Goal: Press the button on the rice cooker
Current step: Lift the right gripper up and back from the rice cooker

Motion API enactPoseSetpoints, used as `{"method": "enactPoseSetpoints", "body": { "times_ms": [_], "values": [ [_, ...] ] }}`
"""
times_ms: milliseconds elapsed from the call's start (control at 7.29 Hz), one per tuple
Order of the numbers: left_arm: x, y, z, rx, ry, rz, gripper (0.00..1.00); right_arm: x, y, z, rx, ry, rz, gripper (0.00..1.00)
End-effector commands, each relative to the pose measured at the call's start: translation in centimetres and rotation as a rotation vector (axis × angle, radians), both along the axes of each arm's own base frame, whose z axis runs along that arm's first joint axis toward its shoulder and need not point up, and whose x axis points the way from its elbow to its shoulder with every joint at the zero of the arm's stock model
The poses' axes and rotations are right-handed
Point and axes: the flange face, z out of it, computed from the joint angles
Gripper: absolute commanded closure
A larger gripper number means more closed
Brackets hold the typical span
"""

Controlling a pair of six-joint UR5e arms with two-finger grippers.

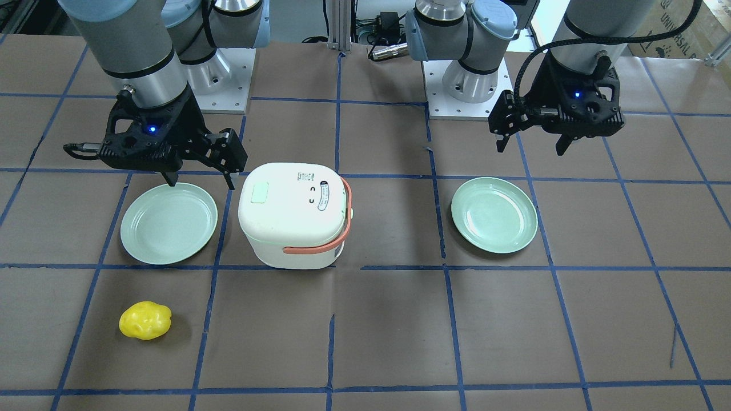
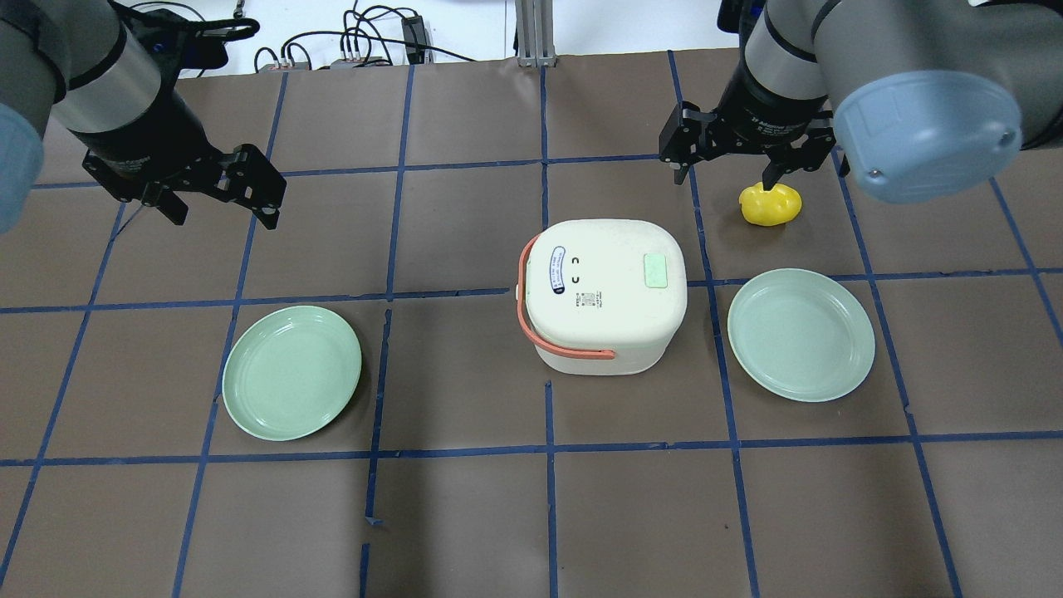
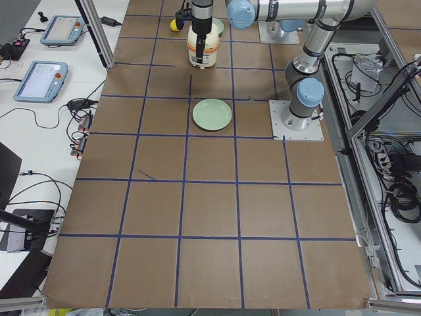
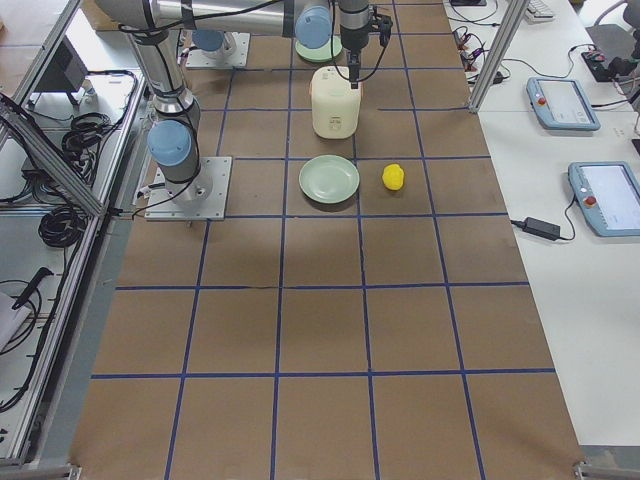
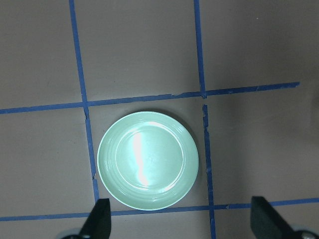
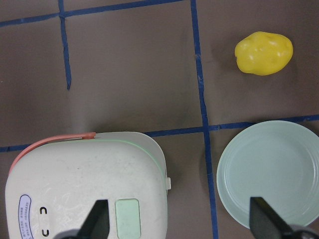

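The white rice cooker (image 2: 606,295) with a salmon handle stands at mid-table, its lid shut. The pale mint-green button (image 2: 656,270) sits on the lid near the edge on my right side; it also shows in the front view (image 1: 260,192) and the right wrist view (image 6: 127,217). My right gripper (image 2: 722,181) is open and empty, and hovers above the table beside the cooker's right side, apart from the lid. In the right wrist view the button lies low, just right of the left fingertip (image 6: 97,219). My left gripper (image 2: 224,220) is open and empty, high over the table's left half.
A green plate (image 2: 801,334) lies right of the cooker and another green plate (image 2: 292,372) lies left of it, under my left wrist camera (image 5: 147,159). A yellow potato-like object (image 2: 771,204) lies beyond the right plate, below my right gripper.
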Motion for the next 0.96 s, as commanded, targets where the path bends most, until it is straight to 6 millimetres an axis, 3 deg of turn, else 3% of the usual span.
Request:
{"method": "enactPoseSetpoints", "body": {
  "times_ms": [0,549,686,824],
  "values": [
    [0.0,0.0,0.0,0.001,0.000,0.000,0.00,0.1,0.1,-0.3,0.003,-0.002,0.001,0.00],
    [0.0,0.0,0.0,0.001,0.000,0.000,0.00,0.8,1.1,-0.6,0.003,-0.014,-0.033,0.02],
    [0.0,0.0,0.0,0.001,0.000,-0.001,0.00,2.4,1.5,-0.9,0.017,-0.040,-0.085,0.08],
    [0.0,0.0,0.0,0.001,0.000,0.000,0.00,4.4,1.8,-1.0,-0.003,-0.047,-0.059,0.31]
  ]
}}
